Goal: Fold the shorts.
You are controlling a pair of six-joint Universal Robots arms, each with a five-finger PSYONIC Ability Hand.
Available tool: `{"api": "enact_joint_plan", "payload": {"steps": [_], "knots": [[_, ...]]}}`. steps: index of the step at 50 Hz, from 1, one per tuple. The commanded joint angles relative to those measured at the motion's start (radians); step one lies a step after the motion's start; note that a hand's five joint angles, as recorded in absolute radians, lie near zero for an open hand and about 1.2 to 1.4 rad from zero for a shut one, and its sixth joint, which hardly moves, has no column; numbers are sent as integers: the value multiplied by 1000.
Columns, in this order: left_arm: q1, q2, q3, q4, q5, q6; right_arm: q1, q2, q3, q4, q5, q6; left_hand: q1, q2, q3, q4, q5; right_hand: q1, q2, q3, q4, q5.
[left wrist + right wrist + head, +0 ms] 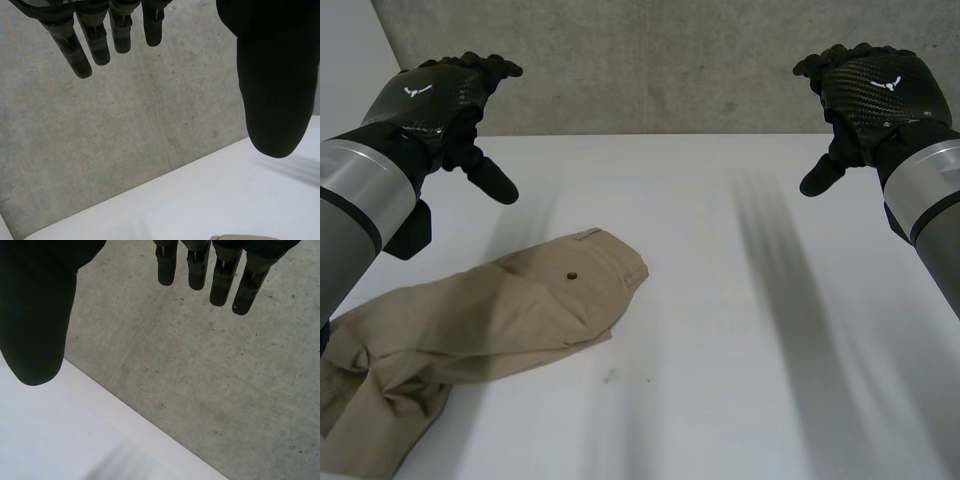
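The left hand hangs in the air above the far left of the white tabletop. Its fingers are straight and spread, its thumb is held well away from them, and it holds nothing. The right hand hovers opposite, above the far right of the tabletop. It is just as wide open, with fingers extended, thumb out to the side, and nothing in its grasp. Both hands point toward the grey concrete wall behind the tabletop. The tan shorts lie on the tabletop on the robot's left, nearer the robot than the left hand and well apart from the right hand. One end lies flat, reaching toward the middle of the tabletop, with a small dark button showing on its upper face. The other end, at the near left, is bunched and creased. Neither hand touches the cloth.
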Motion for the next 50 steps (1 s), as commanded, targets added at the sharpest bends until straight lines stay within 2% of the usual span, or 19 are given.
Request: {"api": "enact_joint_plan", "payload": {"steps": [1, 12, 15, 19, 21, 23, 29, 32, 35, 36, 37, 38, 41, 50], "knots": [[-4, -19, 0, -8, -1, 65, 0, 1, 0, 0, -2, 0, 2, -27, -39, -32, -46, 20, -43, -39, -59, -50], [-59, -33, -4, -34, -5, 148, 3, 1, -2, 3, -3, 0, 27, -2, -15, -8, -22, 20, -43, -39, -59, -50], [-80, -40, -30, -77, -6, 203, 0, 0, -2, 3, -3, -9, 27, -2, -15, -8, -22, 20, -43, -39, -59, -50], [-108, -94, -85, -102, -11, 348, 3, 0, 3, 3, -3, -44, 30, 1, -12, -5, -19, 20, -43, -39, -59, -50], [-111, -106, -95, -103, -12, 372, 5, 0, 8, 5, -3, -63, 35, 6, -6, 1, -13, 20, -43, -39, -59, -50], [-119, -169, -121, -96, -43, 438, 5, 0, 14, 2, -2, -87, 62, 33, 20, 27, 14, 20, -43, -39, -59, -50], [-123, -324, -119, -39, -194, 447, 12, 3, 17, 0, -2, -101, 62, 33, 20, 27, 14, 20, -43, -39, -59, -50], [-132, -364, -113, -14, -244, 452, 15, 6, 17, 0, -2, -103, 82, 53, 41, 48, 34, 20, -43, -39, -59, -50], [-137, -393, -105, 21, -270, 454, 15, 7, 17, 0, -2, -103, 474, 445, 433, 440, 426, 20, -43, -39, -59, -50], [-137, -393, -105, 21, -270, 454, 15, 7, 17, 0, -2, -103, 476, 447, 434, 441, 428, 20, -43, -39, -59, -50], [-137, -393, -95, 63, -270, 454, 15, 7, 17, 0, -2, -103, 1037, 1008, 995, 1002, 988, 20, -43, -39, -59, -50], [-139, -387, -93, 81, -270, 455, 15, 7, 17, 0, -2, -103, 1222, 1193, 1181, 1188, 1174, 20, -43, -39, -59, -50], [-146, -375, -79, 121, -270, 455, 15, 6, 17, 0, -2, -104, 1224, 1195, 1183, 1190, 1176, 20, -43, -39, -59, -50], [-255, -101, 35, 167, -276, 451, 11, -2, 12, 0, -2, -104, 1224, 1195, 1183, 1190, 1176, 20, -43, -39, -59, -50]]}}
